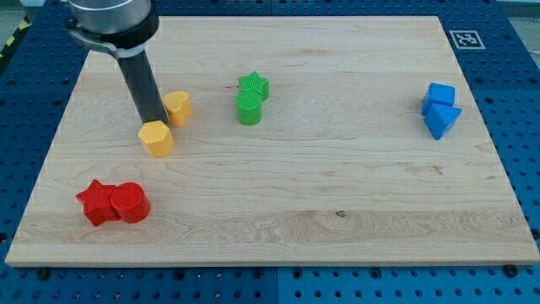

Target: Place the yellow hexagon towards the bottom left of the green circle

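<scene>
My tip (156, 121) rests on the board between two yellow blocks. The yellow hexagon (157, 138) lies just below the tip, touching it or nearly so. A second yellow block (178, 107), its shape unclear, sits just right of the rod. The green circle (249, 109) stands to the right of both, with a green star (253, 84) pressed against its upper side. The hexagon is well left of the green circle and a little lower.
A red star (97, 203) and a red circle (130, 203) sit together at the lower left. A blue cube (440, 94) and a blue triangle (442, 119) sit together at the right. The wooden board (337, 211) ends near the view's bottom.
</scene>
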